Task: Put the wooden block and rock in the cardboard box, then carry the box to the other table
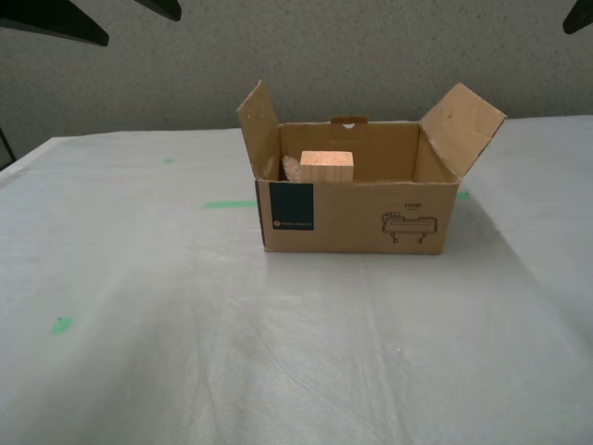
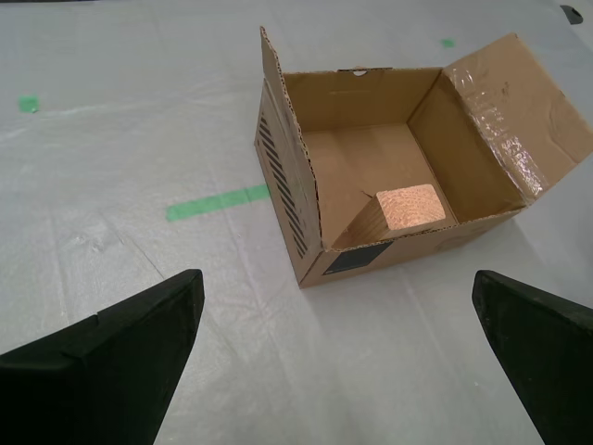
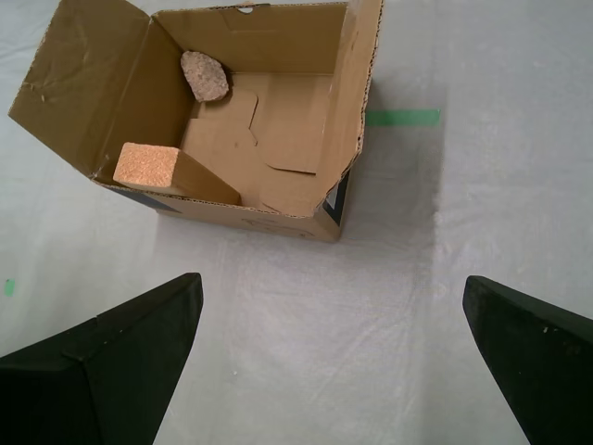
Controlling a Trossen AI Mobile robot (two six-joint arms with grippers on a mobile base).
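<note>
The cardboard box (image 1: 357,218) stands open on the table (image 1: 278,362), flaps up, teal label facing the exterior view. Inside, the wooden block (image 1: 327,166) leans on end against the front wall. The rock (image 3: 205,76) lies in the corner behind it. A sliver of the rock (image 1: 290,168) shows in the exterior view; the second wrist view shows only the wooden block (image 2: 410,207). My first gripper (image 3: 333,278) and my second gripper (image 2: 336,275) both hang open above the sheet, short of the box and holding nothing.
Green tape marks (image 1: 230,204) (image 1: 62,324) lie on the wrinkled white sheet. Dark arm parts (image 1: 56,23) (image 1: 579,14) show at the exterior view's top corners. A grey wall stands behind the table's far edge.
</note>
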